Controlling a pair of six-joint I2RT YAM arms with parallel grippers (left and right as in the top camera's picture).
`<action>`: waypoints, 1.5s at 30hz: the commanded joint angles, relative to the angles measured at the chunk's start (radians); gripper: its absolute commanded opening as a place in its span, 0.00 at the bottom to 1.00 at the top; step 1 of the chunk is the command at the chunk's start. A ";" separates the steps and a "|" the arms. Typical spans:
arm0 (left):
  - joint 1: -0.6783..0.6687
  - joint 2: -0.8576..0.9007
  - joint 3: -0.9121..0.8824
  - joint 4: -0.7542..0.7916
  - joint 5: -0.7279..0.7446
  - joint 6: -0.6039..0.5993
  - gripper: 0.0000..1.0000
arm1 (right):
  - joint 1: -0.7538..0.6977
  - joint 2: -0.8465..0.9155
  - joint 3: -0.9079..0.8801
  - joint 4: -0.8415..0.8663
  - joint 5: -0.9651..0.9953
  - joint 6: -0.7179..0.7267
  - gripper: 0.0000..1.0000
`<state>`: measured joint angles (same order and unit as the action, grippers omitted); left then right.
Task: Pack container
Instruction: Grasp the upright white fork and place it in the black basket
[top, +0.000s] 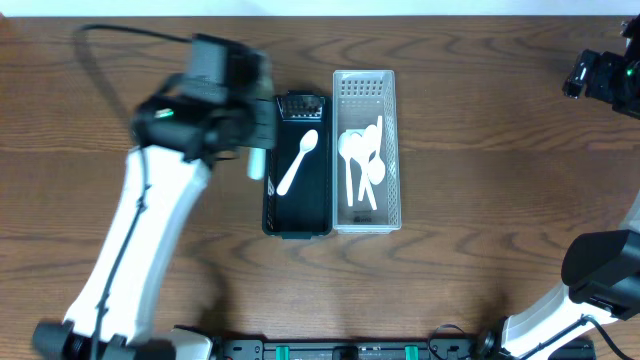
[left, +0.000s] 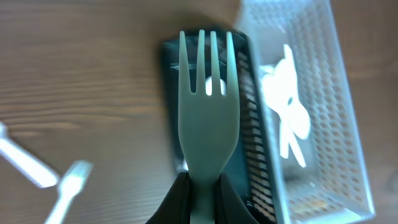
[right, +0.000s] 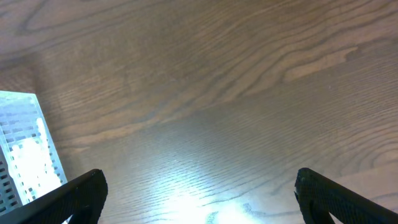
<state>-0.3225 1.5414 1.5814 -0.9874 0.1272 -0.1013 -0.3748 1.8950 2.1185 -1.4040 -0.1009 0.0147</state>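
- Clamping the fork (left: 207, 118) by its handle, jaws of the left gripper (left: 202, 186) hold it just beside the black tray (left: 252, 146).
- Right gripper (right: 205, 196) jaws gape open, well apart from that tray.

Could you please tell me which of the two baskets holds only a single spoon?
The black basket, with one white spoon inside; the white basket beside it holds several spoons.

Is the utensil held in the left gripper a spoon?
No: the left wrist view shows the left gripper clamped on the handle of a fork with four tines.
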 joint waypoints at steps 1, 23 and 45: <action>-0.052 0.092 -0.005 0.005 -0.008 -0.066 0.06 | -0.003 0.003 0.002 -0.003 -0.002 0.006 0.99; -0.089 0.505 0.002 0.050 -0.008 0.024 0.57 | -0.004 0.003 0.000 -0.014 -0.005 0.006 0.99; 0.404 0.073 0.239 -0.142 -0.314 -0.256 0.98 | -0.003 0.003 0.000 -0.014 -0.005 -0.013 0.99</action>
<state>-0.0242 1.5616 1.8496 -1.1126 -0.2070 -0.1818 -0.3748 1.8954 2.1185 -1.4170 -0.1013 0.0139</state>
